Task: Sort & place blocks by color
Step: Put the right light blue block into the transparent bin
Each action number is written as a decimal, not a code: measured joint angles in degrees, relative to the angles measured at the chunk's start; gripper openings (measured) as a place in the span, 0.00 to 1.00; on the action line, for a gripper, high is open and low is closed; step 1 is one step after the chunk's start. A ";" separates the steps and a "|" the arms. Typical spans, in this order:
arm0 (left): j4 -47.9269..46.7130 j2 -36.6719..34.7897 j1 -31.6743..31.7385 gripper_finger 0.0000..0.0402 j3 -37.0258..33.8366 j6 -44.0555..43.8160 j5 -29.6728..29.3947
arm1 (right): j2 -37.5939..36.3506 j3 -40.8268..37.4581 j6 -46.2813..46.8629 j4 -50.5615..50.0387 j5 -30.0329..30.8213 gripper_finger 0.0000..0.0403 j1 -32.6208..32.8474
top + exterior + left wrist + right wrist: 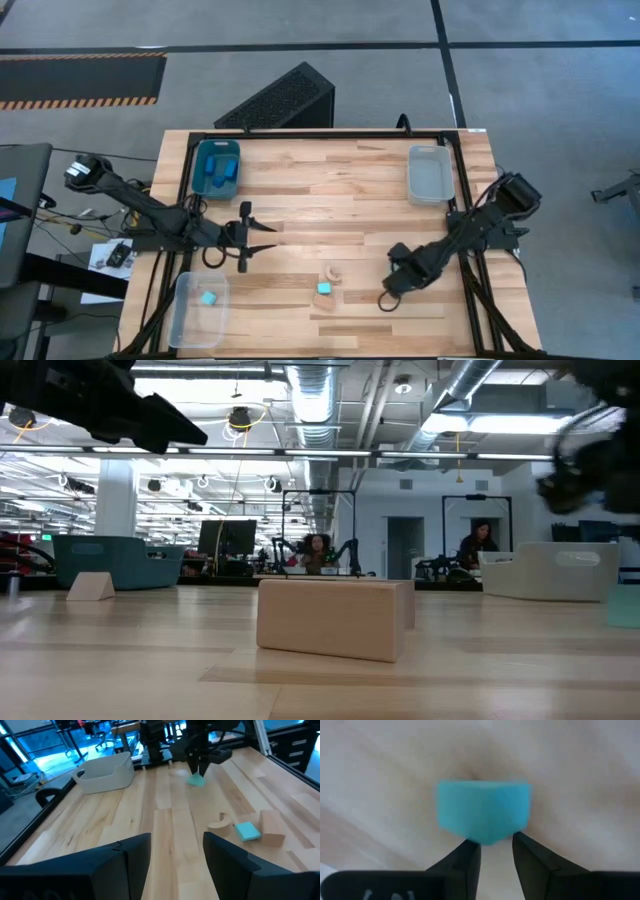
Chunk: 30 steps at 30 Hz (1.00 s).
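My right gripper [384,299] is low over the table's near right part, shut on a light cyan block [482,810]; the left wrist view shows that block [196,780] under its fingers. Left of it, a tan arch [331,271], another cyan block [324,288] and a tan block [331,299] lie close together on the table. My left gripper [250,240] hangs open over the table's left middle, touching nothing. A teal bin [203,150] holds dark blue blocks [222,175]. A clear bin [190,325] holds one cyan block [208,297]. My right gripper pinches the cyan block between its two fingertips [470,851], at the block's corner [492,839] that faces the wrist camera. The fingers come from above, pointing down. The block is at the table top or just above it; I cannot tell which.
An empty light grey bin [430,172] stands at the far right corner. A black frame [300,131] runs around the table. Bare wood lies between the two arms and across the far middle. People sit in the room beyond the table.
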 joint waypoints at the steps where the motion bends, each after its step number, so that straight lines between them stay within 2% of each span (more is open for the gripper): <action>1: 0.08 0.00 0.23 0.43 0.00 -0.01 0.00 | 0.00 0.46 -3.01 1.23 2.39 0.33 -0.79; 4: 0.12 0.00 0.64 0.43 0.00 -0.55 -0.02 | 0.00 2.60 -13.15 3.52 6.22 0.31 -3.08; 10: -0.36 0.00 0.77 0.43 0.00 -1.11 0.02 | -0.02 8.94 -33.26 1.03 6.69 0.31 -4.69; 12: -0.58 0.00 0.77 0.43 -0.01 -1.18 0.04 | -0.02 10.51 -43.65 0.27 6.80 0.31 -4.89; 16: -0.85 0.00 0.77 0.43 -0.02 -2.77 0.09 | -0.02 11.40 -71.38 0.22 6.83 0.31 -5.47; 18: -1.46 0.00 0.77 0.43 -0.02 -3.46 0.13 | 0.16 11.42 -79.55 -0.23 7.95 0.31 -6.01; 24: -3.69 0.00 0.77 0.43 -0.02 -4.48 0.11 | 3.17 11.42 -88.33 -2.86 9.30 0.35 -8.83; 30: -4.69 0.02 0.77 0.43 -0.21 -4.68 0.11 | 7.41 17.13 -94.27 -7.13 9.18 0.56 -9.83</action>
